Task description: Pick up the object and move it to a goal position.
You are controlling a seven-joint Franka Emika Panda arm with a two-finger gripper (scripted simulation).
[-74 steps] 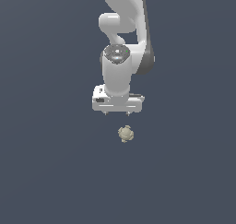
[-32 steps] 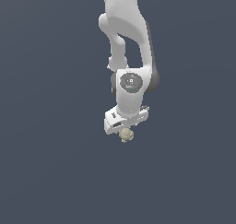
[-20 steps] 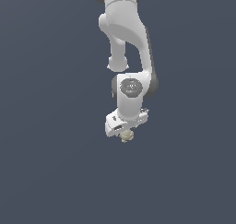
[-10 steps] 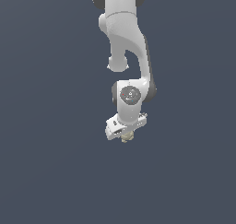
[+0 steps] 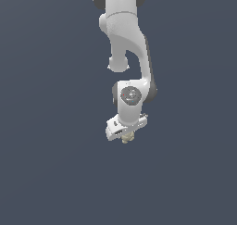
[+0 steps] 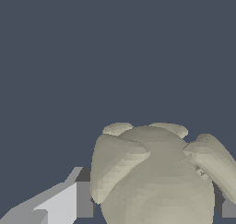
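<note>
One white arm (image 5: 125,39) is hanging down from the top of the exterior view, smooth and glossy, built of rounded, tube-like links with dark bands at the joints and a round grey disc on its lowest joint. At its end one gripper (image 5: 126,136) is sitting tilted, its flat white body slanting up toward the exterior view's right.

One object (image 5: 127,137) is showing just under that body, a small beige-tan lump pinched between the fingers, so the gripper is holding it in a wide grasp. In the exterior view only its lower part is peeking out. In the wrist view the object (image 6: 156,177) is filling much of the picture: matte, faceted, with a rounded core and four blunt knobs bulging out of it that can be counted, two small ones on the far side and one larger one at each flank. It is looking about as wide as it is deep, so no clear long axis or pointing direction can be told.

Two blocky fingers are flanking it, one white and grey finger (image 6: 69,202) pressing against one flank, the other barely showing at the opposite edge.

The backdrop (image 5: 46,127) is a plain, flat, dark blue-grey field; no edge or corner is showing on it.
</note>
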